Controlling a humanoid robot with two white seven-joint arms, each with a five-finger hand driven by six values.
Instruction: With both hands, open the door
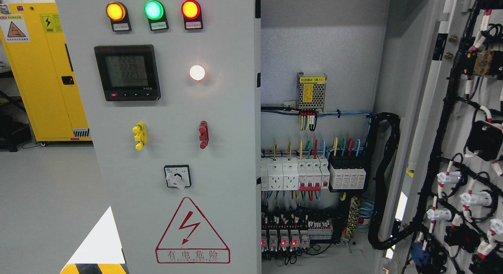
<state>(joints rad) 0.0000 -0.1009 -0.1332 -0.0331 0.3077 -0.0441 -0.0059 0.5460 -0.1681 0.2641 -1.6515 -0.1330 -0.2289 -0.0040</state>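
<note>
open right door [459,148] cut off at right edge, indicator lamp labels [121,26] too small to read, yellow cabinet [43,69] partly hidden

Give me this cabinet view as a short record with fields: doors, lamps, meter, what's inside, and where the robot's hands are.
left door: shut, facing the camera
right door: swung open, inner wiring showing
indicator lamps: amber, green, red, all lit; white lamp lit below
meter: display on
rotary switch: above the warning triangle
interior: breakers, power supply, relays with red lights
hands: neither in view
</note>
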